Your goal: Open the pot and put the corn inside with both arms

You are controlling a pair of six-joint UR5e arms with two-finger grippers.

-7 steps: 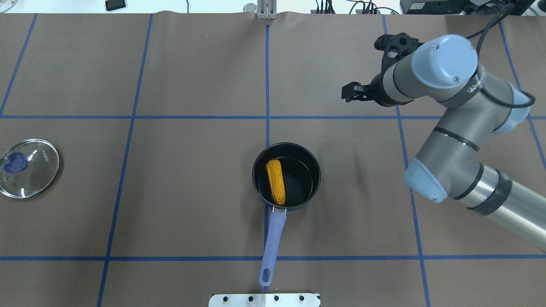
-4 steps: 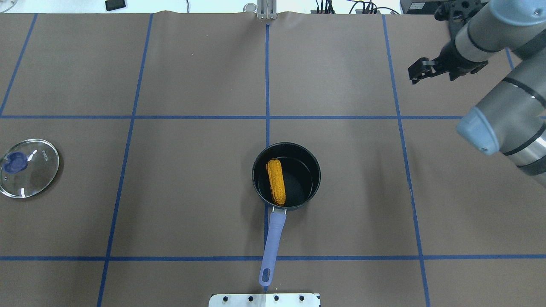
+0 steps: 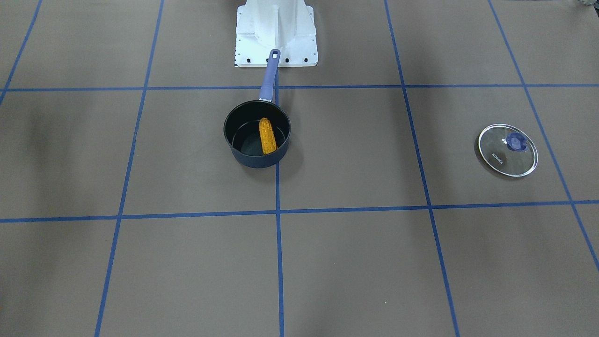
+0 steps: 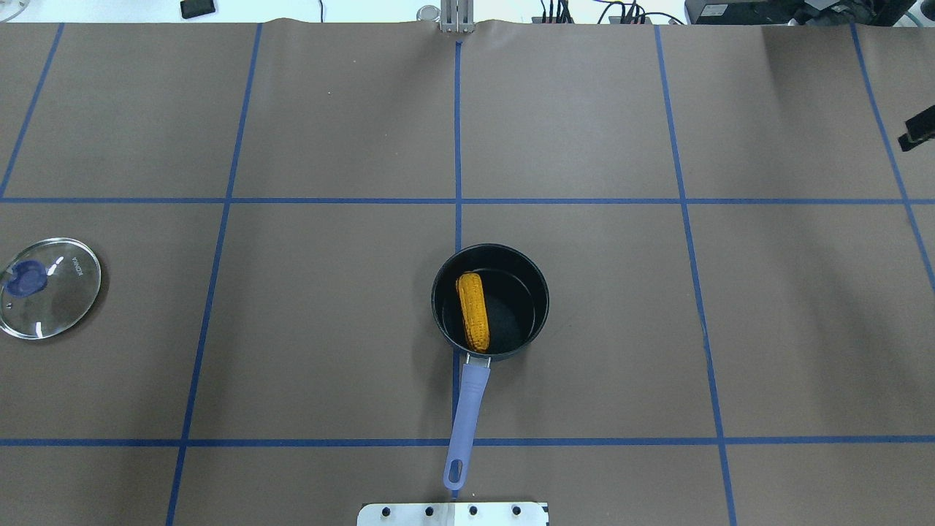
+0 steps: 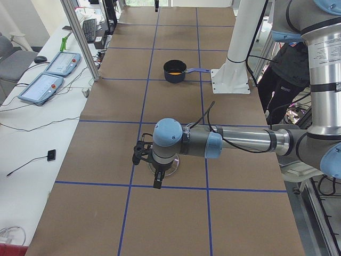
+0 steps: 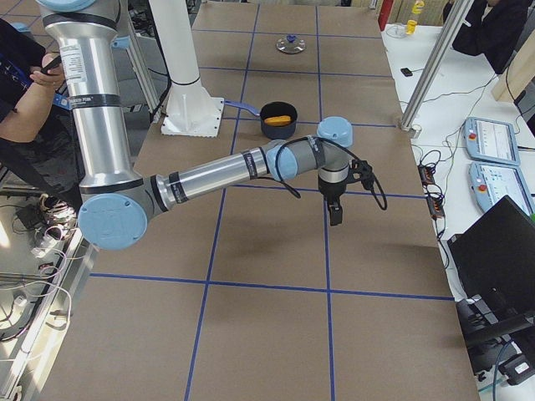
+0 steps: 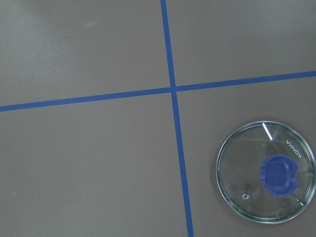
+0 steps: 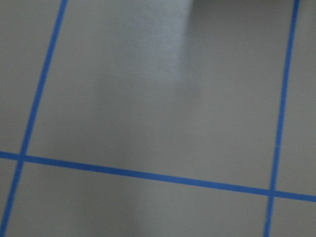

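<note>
Orange-yellow and bumpy with kernels, the corn [image 4: 472, 311] is being cradled inside the pot [image 4: 522, 307]. It is lying lengthways in the left half of the black interior as the overhead view has it, one end towards the handle [image 4: 467, 409] and the other towards the far wall. Whether it is leaning on the wall cannot be told. The dark navy pot is being left upright near the table's middle on a blue tape line, its periwinkle handle pointing back at the robot's base.

The glass lid [image 4: 45, 288] is being left flat on the brown paper well apart from the pot, far out on the robot's left, with its blue knob up.

The task is being judged as good as done, since the pot is open and the cob is in it. The step in hand is being taken for the clearing of the arms. Nothing more is being called for than that both be parked clear of the long handle, so the pot is not knocked.

The left gripper [image 5: 157, 182] is being held high up near the lid, which shows at the lower right of its wrist view. The right gripper [image 6: 336, 217] is being held over bare paper, well to the right of the pot. Neither is being shown plainly enough for its jaws to be read, so their state cannot be told.
</note>
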